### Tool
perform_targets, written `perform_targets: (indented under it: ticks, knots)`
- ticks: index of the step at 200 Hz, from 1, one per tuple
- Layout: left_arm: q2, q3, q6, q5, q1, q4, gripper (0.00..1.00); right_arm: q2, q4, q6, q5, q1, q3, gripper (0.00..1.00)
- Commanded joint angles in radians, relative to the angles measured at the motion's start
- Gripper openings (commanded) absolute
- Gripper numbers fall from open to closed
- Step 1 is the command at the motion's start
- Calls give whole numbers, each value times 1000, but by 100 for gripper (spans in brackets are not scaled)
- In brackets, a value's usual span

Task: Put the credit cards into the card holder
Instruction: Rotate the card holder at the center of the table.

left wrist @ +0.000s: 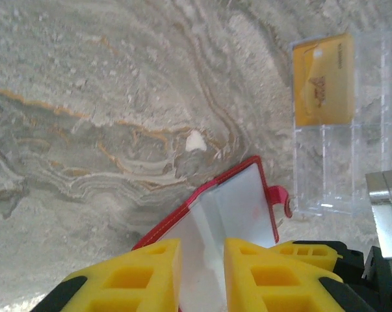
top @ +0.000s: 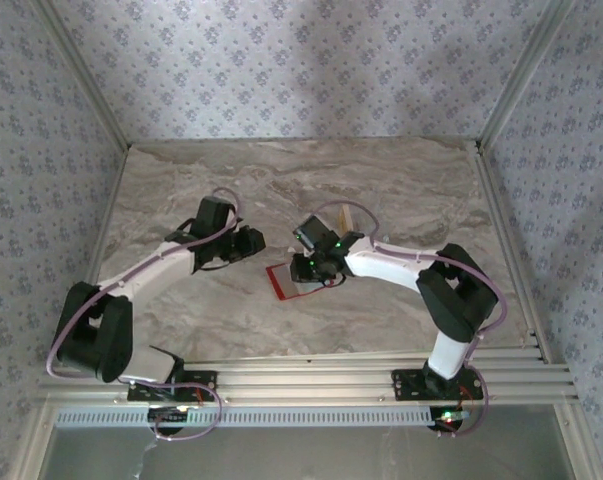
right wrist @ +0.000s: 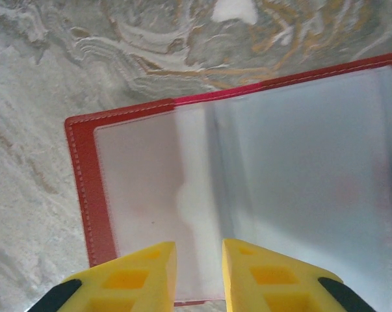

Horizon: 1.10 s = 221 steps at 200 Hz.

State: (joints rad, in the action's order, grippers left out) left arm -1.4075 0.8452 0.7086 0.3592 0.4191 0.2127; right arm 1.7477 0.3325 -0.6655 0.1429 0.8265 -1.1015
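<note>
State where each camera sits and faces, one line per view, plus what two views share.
Top external: above and behind the arms, looking down on the table; both arms and bases show.
Left wrist: on the left arm, looking past the left gripper at the card holder and a credit card in a clear tray.
Right wrist: on the right arm, looking down past the right gripper onto the card holder.
Shared: both wrist views show the open card holder.
</note>
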Motion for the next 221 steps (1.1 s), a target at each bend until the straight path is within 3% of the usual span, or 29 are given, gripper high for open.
perform_targets:
  ticks: [1,48,119,180,221]
  knots:
    - [-15,5,10,22,4,42,23,52,-37,-39,60,14,22,27]
    - [-67,20,3,30,4,51,23,125,-195,-136,147,29,34,26]
    - [-154,38,-4,70,5,36,25,110,-400,-258,117,-2,67,29]
    - [-182,47,-14,96,18,17,25,12,-75,-63,6,0,-33,44]
    - [-204,61,-21,93,37,22,25,-75,104,27,-86,-72,-80,43]
